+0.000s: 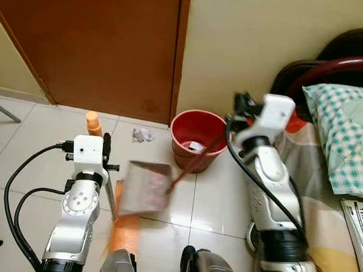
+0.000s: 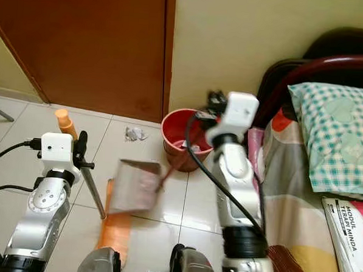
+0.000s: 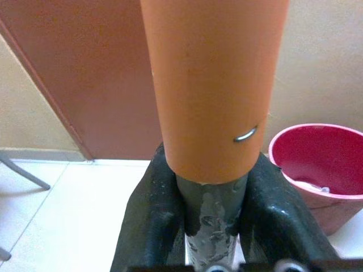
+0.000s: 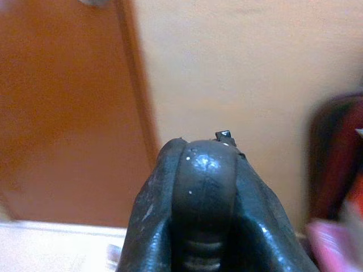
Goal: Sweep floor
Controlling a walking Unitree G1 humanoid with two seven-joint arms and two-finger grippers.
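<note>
Left eye view, left gripper [image 3: 212,226] jaws clamp broom [image 3: 212,85], right gripper [image 4: 204,187] jaws clamp dustpan handle [image 1: 189,167].

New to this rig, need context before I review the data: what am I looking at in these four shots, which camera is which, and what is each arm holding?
It is a humanoid robot with two silver arms, each ending in two black fingers. The two wide pictures come from a stereo camera on its head, looking down at a tiled floor; they show one scene. The other two come from cameras on the wrists, looking along the fingers.

The left gripper is shut on the broom handle, grey with an orange grip; the orange broom head rests on the floor. The right gripper is shut on the dustpan handle; the grey dustpan is blurred, apparently raised near the red bucket.

A crumpled scrap of paper lies by the brown door. A bed with a checked pillow is on the robot's right.
</note>
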